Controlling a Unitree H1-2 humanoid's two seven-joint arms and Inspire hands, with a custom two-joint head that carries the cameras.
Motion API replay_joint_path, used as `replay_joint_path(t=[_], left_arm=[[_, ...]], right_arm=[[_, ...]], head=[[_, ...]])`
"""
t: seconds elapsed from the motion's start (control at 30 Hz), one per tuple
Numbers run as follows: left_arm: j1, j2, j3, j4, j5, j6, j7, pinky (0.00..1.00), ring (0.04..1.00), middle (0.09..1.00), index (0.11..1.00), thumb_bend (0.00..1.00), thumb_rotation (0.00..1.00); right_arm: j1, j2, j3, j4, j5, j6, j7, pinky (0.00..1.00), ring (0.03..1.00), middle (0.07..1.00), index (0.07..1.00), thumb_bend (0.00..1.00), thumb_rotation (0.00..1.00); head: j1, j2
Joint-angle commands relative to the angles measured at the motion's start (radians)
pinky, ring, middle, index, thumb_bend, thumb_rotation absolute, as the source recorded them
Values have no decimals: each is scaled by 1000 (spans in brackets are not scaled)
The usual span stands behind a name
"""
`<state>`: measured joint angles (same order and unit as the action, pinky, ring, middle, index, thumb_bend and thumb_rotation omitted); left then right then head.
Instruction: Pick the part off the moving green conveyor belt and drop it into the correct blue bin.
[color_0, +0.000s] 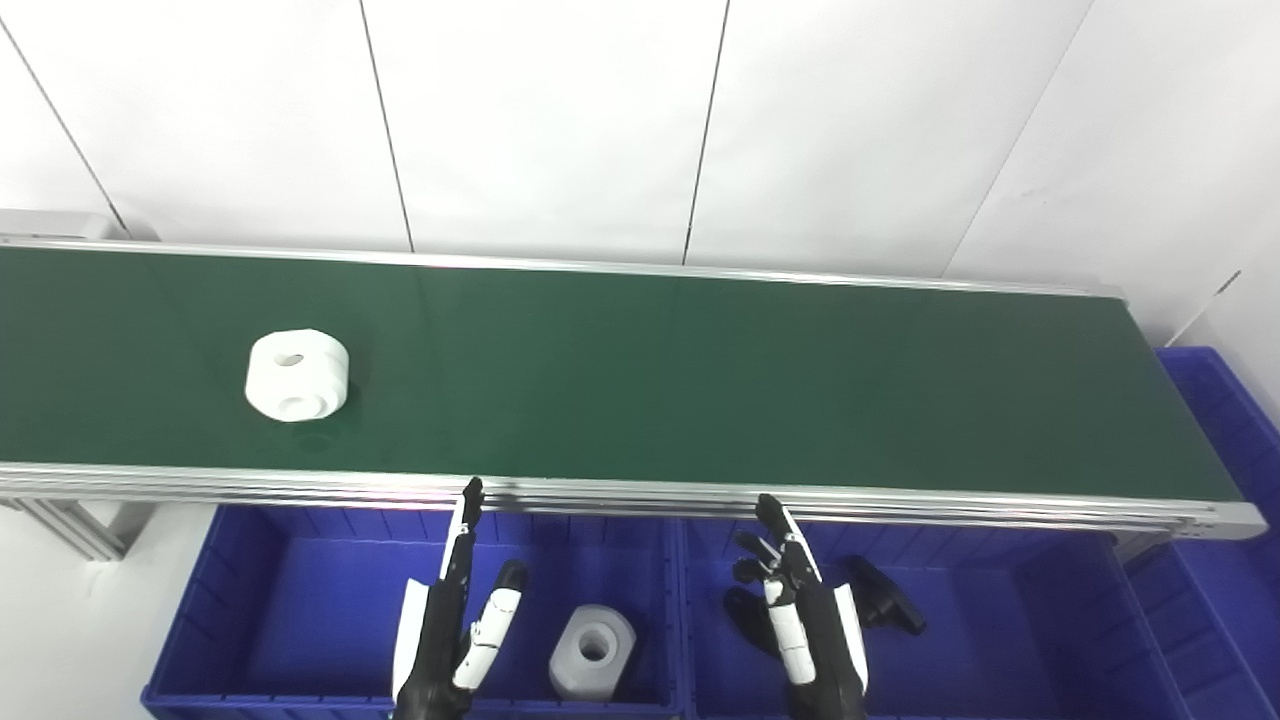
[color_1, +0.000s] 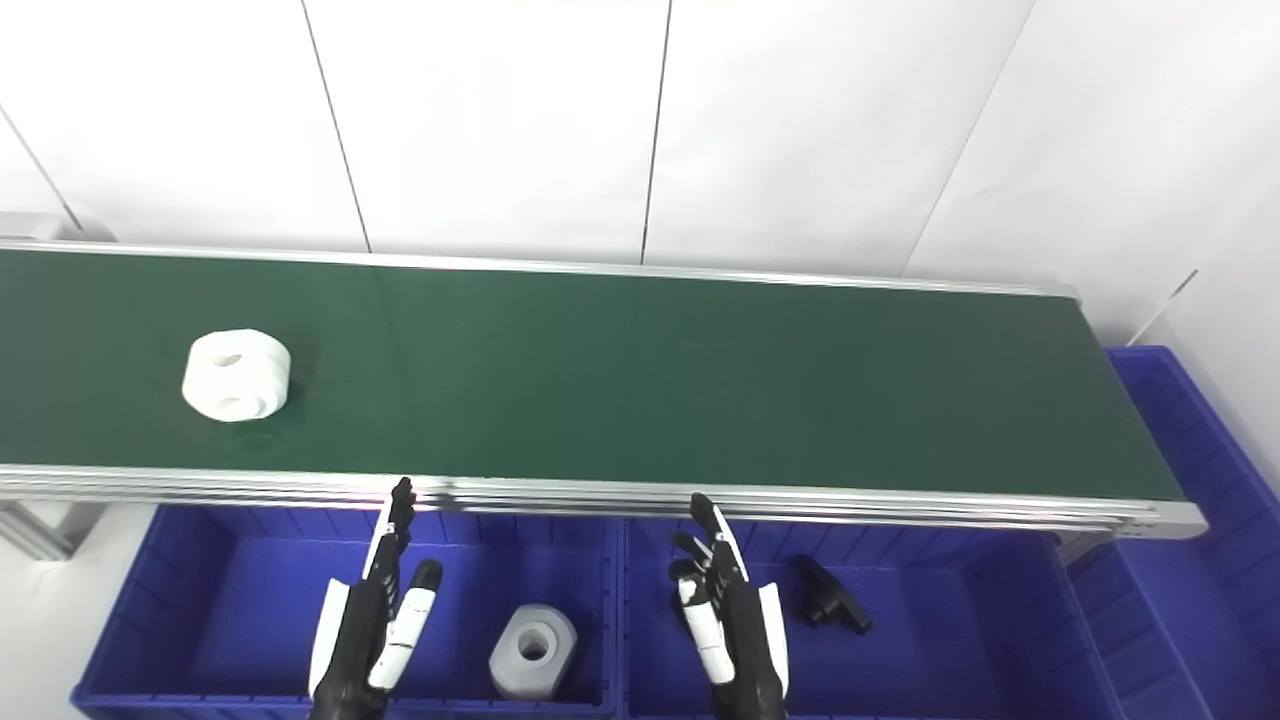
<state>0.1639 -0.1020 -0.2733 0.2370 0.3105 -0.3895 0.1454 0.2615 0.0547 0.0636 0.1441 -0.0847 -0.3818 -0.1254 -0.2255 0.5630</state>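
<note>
Both my hands hang empty with fingers spread above the blue bins, left hand (color_0: 450, 620) over the left bin (color_0: 300, 600) that holds a white part (color_0: 592, 652), right hand (color_0: 800, 610) over the right bin (color_0: 1000, 620) with a black part (color_0: 885, 595). One white round part (color_0: 297, 375) sits far left on the green belt (color_0: 700, 380); it looks rigid, light and smooth, so I'd pinch it across its curved sides

left hand (color_0: 450, 625), black frame, white shells; right hand (color_0: 805, 615), slim black-and-white fingers (color_0: 790, 640)
</note>
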Motion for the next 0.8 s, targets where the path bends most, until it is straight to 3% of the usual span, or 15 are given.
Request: replay_joint_path(t=[0.0,0.3,0.5,0.63,0.77], left_arm=[[4,-40,-22,-7,3,-27,5,1000,1000,1000,1000,481,948],[-8,-49,-17,33,0,-50,18,1000,1000,1000,1000,498,912],[-22,-56,-21,96,-10,-75,25,1000,1000,1000,1000,518,866],[-37,-55,-44,134,-19,-80,54,991,995,998,995,519,825],[-53,-55,-73,167,-16,-80,97,900,953,976,967,502,758]], right_arm=[[-4,8,-4,-17,-1,-52,-1,804,860,943,939,855,947],[-13,-1,-14,18,6,-77,3,818,863,944,943,837,940],[-17,-15,-24,53,35,-88,10,830,873,965,968,848,956],[-25,-30,-29,80,42,-88,8,839,880,970,978,852,980],[-35,-45,-37,106,56,-88,13,862,902,981,990,820,999]], head=[[6,-2],[53,-45],[137,-133],[179,-169],[206,-191]])
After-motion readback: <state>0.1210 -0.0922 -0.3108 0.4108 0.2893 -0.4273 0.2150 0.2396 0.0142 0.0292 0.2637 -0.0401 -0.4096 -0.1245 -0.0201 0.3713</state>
